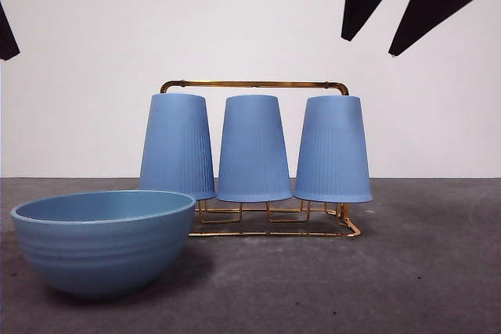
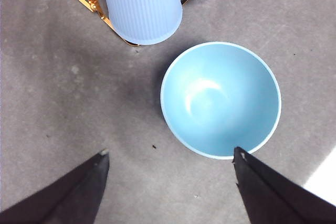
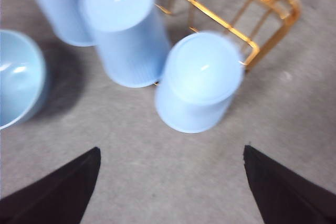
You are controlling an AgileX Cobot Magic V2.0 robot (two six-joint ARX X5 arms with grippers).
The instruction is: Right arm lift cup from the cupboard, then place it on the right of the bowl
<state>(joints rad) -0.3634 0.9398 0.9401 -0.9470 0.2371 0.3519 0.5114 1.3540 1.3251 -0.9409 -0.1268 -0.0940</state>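
Right gripper (image 3: 170, 182) spread wide, empty, above the end ribbed periwinkle tumbler (image 3: 199, 80) on gold wire rack (image 3: 262, 19) — likely light, stiff, slippery; pinch mid-wall.

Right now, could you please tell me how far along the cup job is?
Nothing is finished yet: all three cups, including the right-hand cup, sit upside down on the gold rack. In hand: the right pincer hangs open above the rack's right end, holding nothing. The left pincer waits open over the bowl. Left to do: grasp a cup, lift it off and set it to the right of the bowl.
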